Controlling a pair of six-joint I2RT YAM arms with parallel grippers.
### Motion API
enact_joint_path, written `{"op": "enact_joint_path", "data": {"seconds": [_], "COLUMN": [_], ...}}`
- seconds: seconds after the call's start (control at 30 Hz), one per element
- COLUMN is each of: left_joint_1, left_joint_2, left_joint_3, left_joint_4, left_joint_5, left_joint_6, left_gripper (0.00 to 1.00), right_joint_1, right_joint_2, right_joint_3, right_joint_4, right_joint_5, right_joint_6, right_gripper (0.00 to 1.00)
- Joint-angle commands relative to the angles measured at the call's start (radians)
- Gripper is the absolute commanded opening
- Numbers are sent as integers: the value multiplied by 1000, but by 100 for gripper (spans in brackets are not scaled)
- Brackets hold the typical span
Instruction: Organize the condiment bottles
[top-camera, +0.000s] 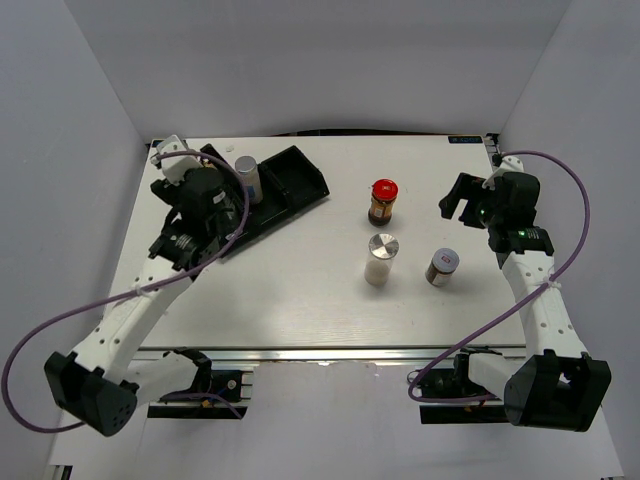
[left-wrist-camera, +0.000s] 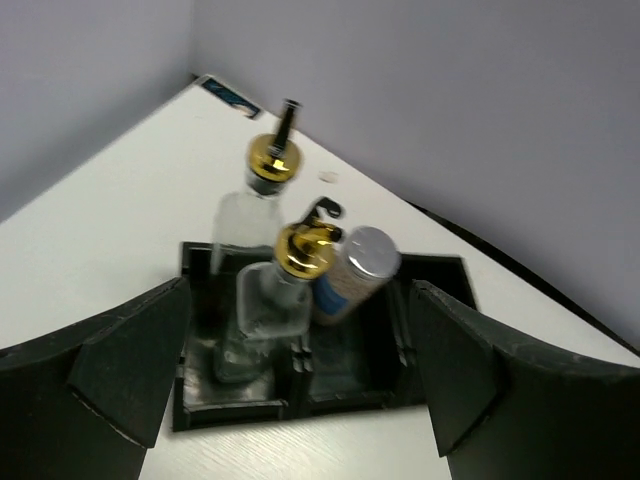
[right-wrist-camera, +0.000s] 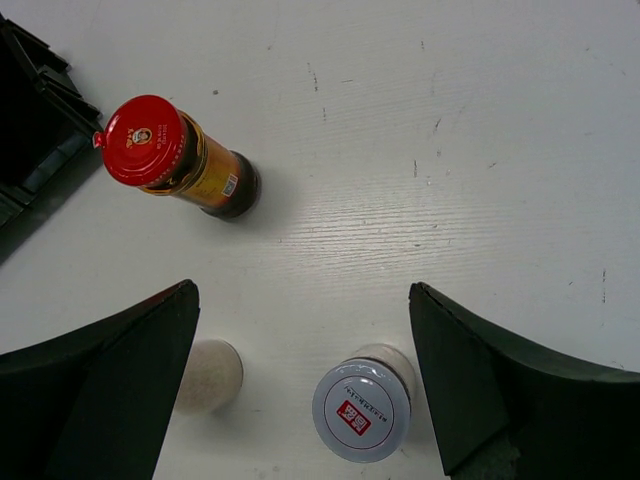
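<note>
- Left fingers (left-wrist-camera: 120, 370) spread, empty, over the black tray (left-wrist-camera: 230, 405) holding two gold-spouted glass bottles (left-wrist-camera: 262, 295) and a silver-capped shaker (left-wrist-camera: 352, 270), crowded together.
- Right fingers (right-wrist-camera: 100, 390) also released, over the surface (right-wrist-camera: 450, 150); silver-lidded jar (right-wrist-camera: 362, 410), second shaker (right-wrist-camera: 205, 375) and red-lidded jar (right-wrist-camera: 170, 155) stand outside the tray.
- Risk: tall spouts may topple if a jar is squeezed in beside them; grasping the silver-lidded jar might clip the nearby shaker.
</note>
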Motion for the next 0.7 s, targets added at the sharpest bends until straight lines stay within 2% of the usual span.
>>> {"op": "enact_joint_path", "data": {"seconds": [0.0,0.03,0.13,0.17,0.23,0.27,0.3,0.37,0.5,0.53,0.67], "left_joint_1": [4,4,4,2,1,-10,-19,-66,-217,-272,-370], "left_joint_2": [-115,-134,-158,-152,-114,-97,-67,-36,56,100,231], "left_joint_3": [-6,-10,-13,-9,5,9,14,20,60,83,141], "left_joint_4": [3,16,54,63,65,76,85,99,77,73,53], "left_joint_5": [242,372,538,648,767,892,941,1011,986,996,1075], "left_joint_6": [39,66,104,117,141,155,173,190,299,316,382], "left_gripper": [98,98,98,98,98,98,98,98,98,98,98], "right_joint_1": [-2,-2,-2,-2,-2,-2,-2,-2,-2,-2,-2], "right_joint_2": [-21,-21,-21,-23,-26,-27,-30,-36,-38,-38,-32], "right_joint_3": [33,30,28,28,29,29,26,22,16,16,14], "right_joint_4": [-13,-13,-16,-18,-18,-18,-18,-13,-10,-10,-13], "right_joint_5": [-8,-4,0,-2,-2,-2,-2,-2,-2,-2,-2], "right_joint_6": [21,30,35,35,36,35,35,35,35,33,29], "right_gripper": [89,90,89,89,89,89,89,89,90,89,89]}}
